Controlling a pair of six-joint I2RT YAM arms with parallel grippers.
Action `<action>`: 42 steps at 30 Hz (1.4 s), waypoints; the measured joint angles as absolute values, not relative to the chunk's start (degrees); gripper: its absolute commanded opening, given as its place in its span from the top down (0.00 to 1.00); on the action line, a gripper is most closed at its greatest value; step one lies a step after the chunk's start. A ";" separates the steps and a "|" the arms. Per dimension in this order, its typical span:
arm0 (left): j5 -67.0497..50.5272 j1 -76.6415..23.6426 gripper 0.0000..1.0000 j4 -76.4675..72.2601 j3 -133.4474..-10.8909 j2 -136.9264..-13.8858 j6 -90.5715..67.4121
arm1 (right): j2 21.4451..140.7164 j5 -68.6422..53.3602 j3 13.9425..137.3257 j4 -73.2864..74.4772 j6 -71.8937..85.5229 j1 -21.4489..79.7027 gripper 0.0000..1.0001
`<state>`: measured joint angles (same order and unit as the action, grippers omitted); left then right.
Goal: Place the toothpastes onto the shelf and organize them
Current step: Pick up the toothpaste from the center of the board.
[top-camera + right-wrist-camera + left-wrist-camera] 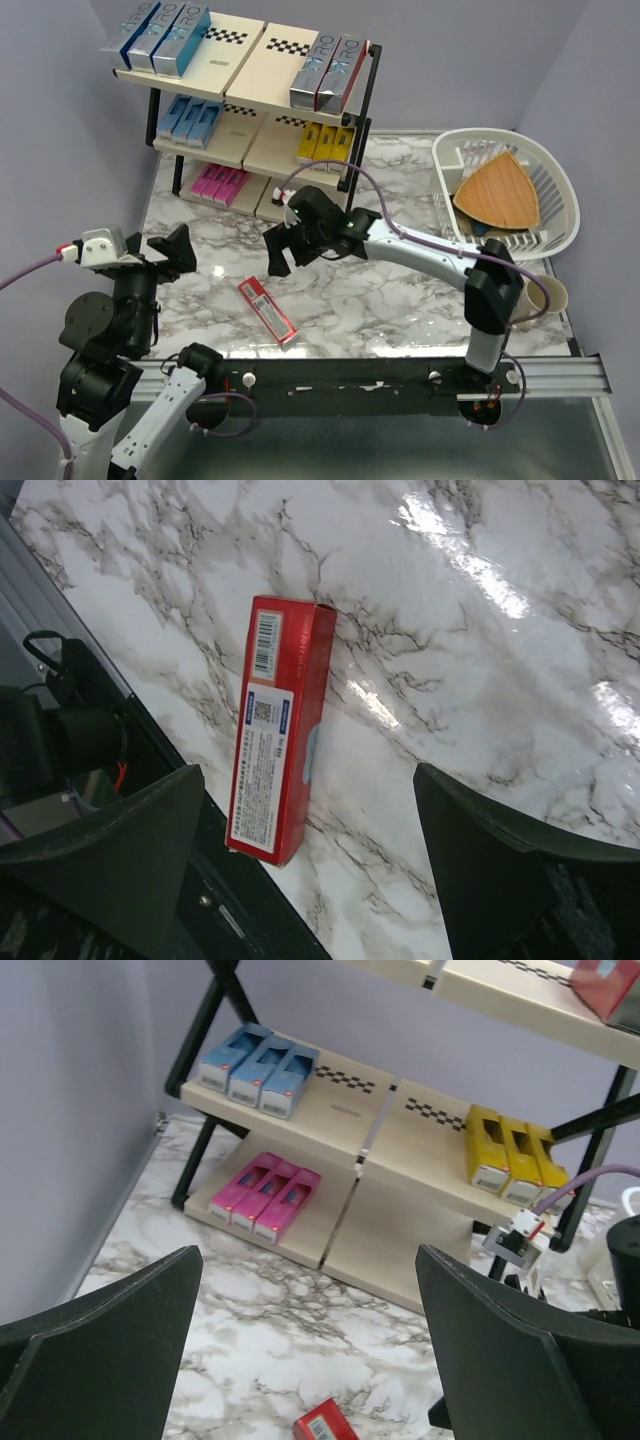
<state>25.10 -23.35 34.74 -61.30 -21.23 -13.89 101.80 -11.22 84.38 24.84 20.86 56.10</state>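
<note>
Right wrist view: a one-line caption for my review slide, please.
Open right gripper hovers above a red rectangular cardboard toothpaste box lying flat near the edge of the white marble table.

1. A robotics lab cell — plain lilac partition walls (450, 60) box in the marbled surface (400, 300).
2. The left arm (100, 340) and right arm (420, 250) bolt to a metal rail (570, 372) at the near edge — cables (30, 268) trailing.
3. The shelf (250, 50) carries checkered marker strips (228, 35).
</note>
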 measured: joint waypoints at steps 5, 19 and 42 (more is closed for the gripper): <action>28.45 -23.35 0.01 40.05 -61.60 -16.69 -12.69 | 114.43 -10.79 99.48 31.57 21.87 59.07 0.06; 28.71 -23.35 0.01 48.31 -61.60 -13.65 -11.20 | 134.85 -6.96 118.17 44.18 23.90 65.84 0.12; 20.88 -23.35 0.01 47.79 -54.50 -14.50 -14.20 | 129.62 10.41 105.27 47.75 26.44 66.57 0.73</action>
<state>20.88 -23.35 47.79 -54.50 -14.50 -14.20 129.62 10.41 105.27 47.75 26.44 66.57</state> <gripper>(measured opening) 0.992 0.555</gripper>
